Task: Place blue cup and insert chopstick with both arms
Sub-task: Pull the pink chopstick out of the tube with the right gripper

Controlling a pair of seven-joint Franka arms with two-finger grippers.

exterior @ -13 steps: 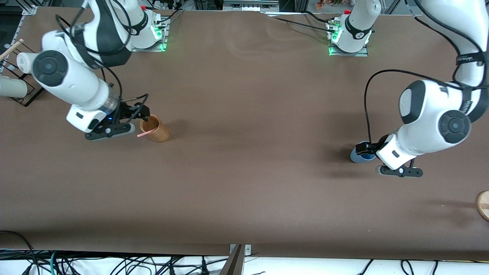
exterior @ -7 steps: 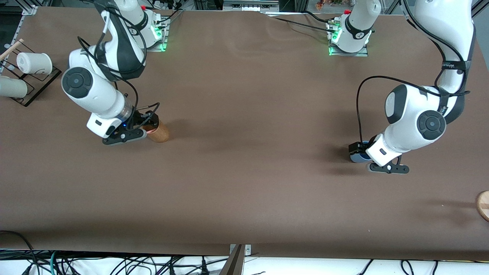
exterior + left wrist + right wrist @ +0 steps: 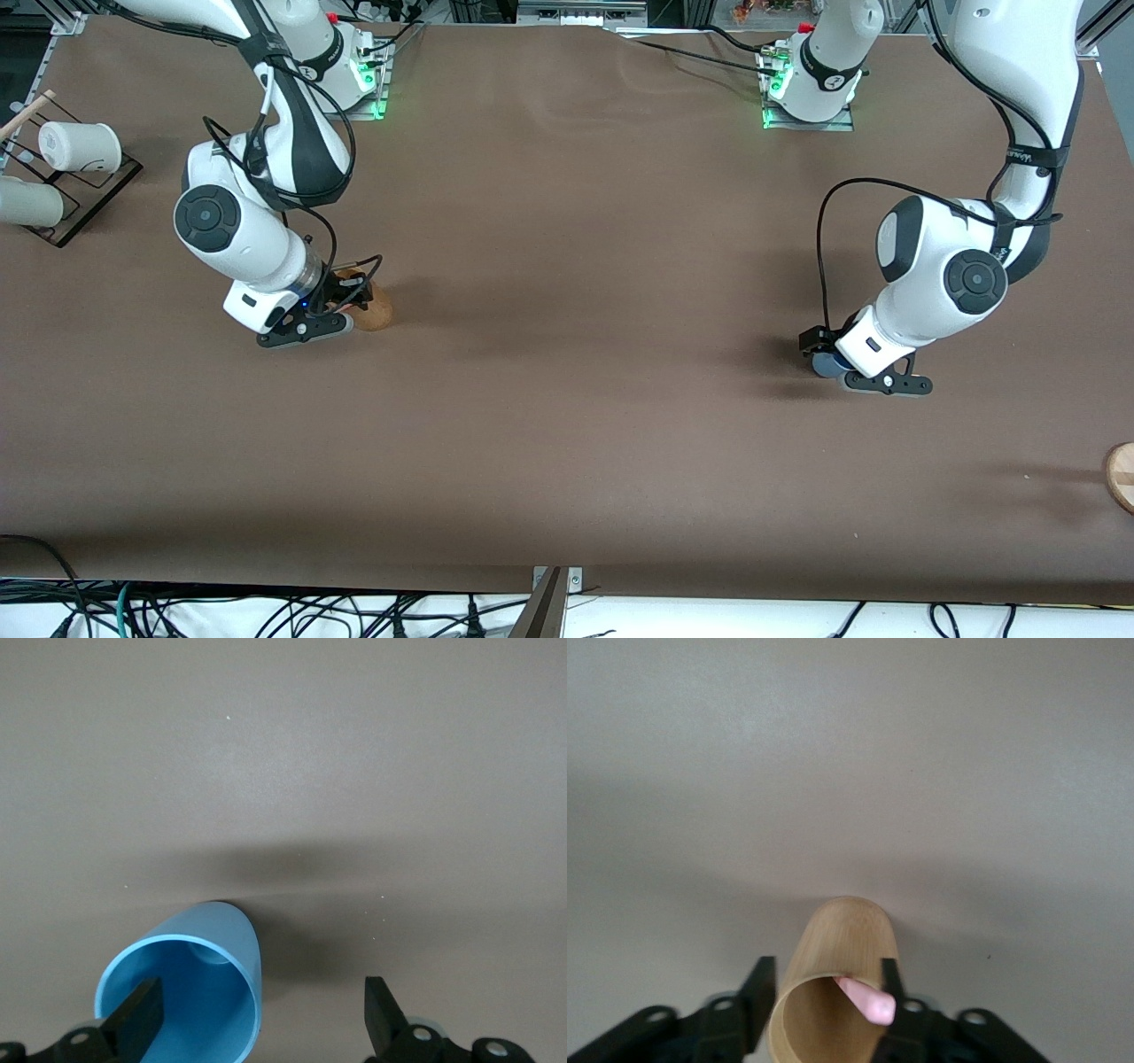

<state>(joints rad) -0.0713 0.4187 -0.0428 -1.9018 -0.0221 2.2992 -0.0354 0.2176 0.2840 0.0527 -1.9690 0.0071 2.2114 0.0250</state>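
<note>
Tabletop (image 3: 567,372): brown mat, faintly creased, soft shadows under both arms. It fills nearly the whole front view. Metal framing runs along the edge where the bases stand; loose black cables (image 3: 266,611) lie on a white strip below the edge nearest the front camera.

Right arm (image 3: 239,230): reaches from its base, green light lit there, down toward its own end of the tabletop. Left arm (image 3: 948,275): the same at its end.

Rack (image 3: 71,204): black, at the edge at the right arm's end, carrying two pale cylinders.

Wooden disc (image 3: 1121,474): cut off by the frame at the left arm's end, toward the edge nearest the front camera.

Holder (image 3: 833,988): tan, upright, standing well in from the right arm's end.

Cup (image 3: 190,992): blue, upright on the mat, well in from the left arm's end, mouth up, nothing visible inside.

Right gripper (image 3: 824,1014): low at the holder's rim, jaws partly closed. One finger stands outside the wall, the other at the rim by the chopstick. Whether it grips anything, cannot tell.

Left gripper (image 3: 261,1019): above the cup, jaws wide apart. One finger is above the mouth, the other outside, clear of the wall; nothing held.

Chopstick (image 3: 866,999): pink, its end showing at the holder's rim, beside a right finger.
</note>
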